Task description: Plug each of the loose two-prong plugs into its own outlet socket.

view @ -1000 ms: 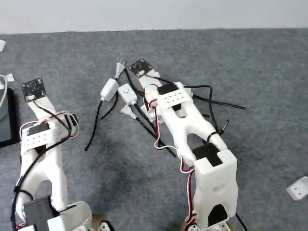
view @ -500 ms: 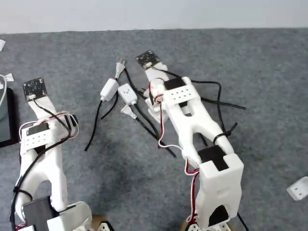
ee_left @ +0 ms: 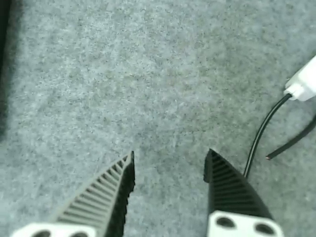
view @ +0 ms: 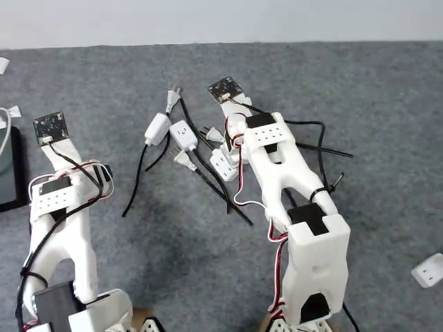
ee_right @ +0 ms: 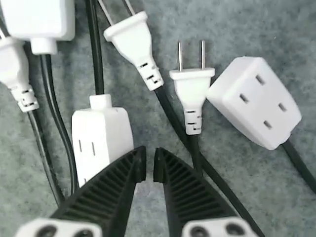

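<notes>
In the right wrist view my right gripper [ee_right: 149, 165] is shut with nothing held, hovering over a tangle of cords. Just under its tips lies a white socket [ee_right: 101, 140]. A two-prong plug [ee_right: 191, 86] lies loose beside it, prongs bare, next to a white three-outlet block [ee_right: 254, 101]. Another plug [ee_right: 133, 42] lies close by. In the high view the cluster sits mid-table: a socket [view: 183, 135], an oval socket [view: 157, 128], a plug [view: 172, 97] and the block [view: 223, 161]. My left gripper [ee_left: 170, 163] is open over bare carpet, well to the left.
Black cords [view: 208, 180] run across the grey carpet [view: 374, 97] around the right arm. A dark flat object [view: 8, 173] lies at the left edge. A small white piece [view: 428, 270] sits at the right edge. A white socket end [ee_left: 306, 81] shows in the left wrist view.
The right arm has shifted slightly to the right, still over the cluster, uncovering the three-outlet block and a plug. The left arm has not moved.
</notes>
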Available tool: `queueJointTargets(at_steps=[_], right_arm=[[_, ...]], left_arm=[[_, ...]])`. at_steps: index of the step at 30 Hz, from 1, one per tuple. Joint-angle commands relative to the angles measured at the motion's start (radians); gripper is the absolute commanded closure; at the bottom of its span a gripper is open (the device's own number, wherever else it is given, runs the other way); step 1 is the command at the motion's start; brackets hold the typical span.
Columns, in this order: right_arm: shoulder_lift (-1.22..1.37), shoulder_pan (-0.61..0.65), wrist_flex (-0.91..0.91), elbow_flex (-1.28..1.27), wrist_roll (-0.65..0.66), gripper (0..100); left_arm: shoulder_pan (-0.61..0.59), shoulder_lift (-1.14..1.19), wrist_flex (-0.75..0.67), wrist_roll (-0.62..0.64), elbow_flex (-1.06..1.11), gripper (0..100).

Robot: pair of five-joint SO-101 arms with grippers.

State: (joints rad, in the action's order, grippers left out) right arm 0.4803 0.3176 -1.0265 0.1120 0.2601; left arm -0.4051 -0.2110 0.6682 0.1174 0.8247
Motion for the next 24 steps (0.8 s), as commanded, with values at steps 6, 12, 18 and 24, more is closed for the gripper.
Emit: queueJointTargets(at_steps=[6,12,18,24], right_arm=[[-0.275,0.022,-0.053,-0.002,-0.061,98.4],[-0.252,0.074,0.016,-0.083,-0.052,98.3],[-0.134,0.067,0.018,-0.084,0.08,92.0],[-0.114,0.067,-0.041,-0.043,0.127,75.3]], left_arm=[[0.002,-0.003,0.005,-0.012,-0.053,78],[0.002,-0.003,0.005,-0.012,-0.053,78],[0.002,-0.003,0.005,-0.014,-0.053,78],[0.002,-0.003,0.005,-0.014,-0.053,78]])
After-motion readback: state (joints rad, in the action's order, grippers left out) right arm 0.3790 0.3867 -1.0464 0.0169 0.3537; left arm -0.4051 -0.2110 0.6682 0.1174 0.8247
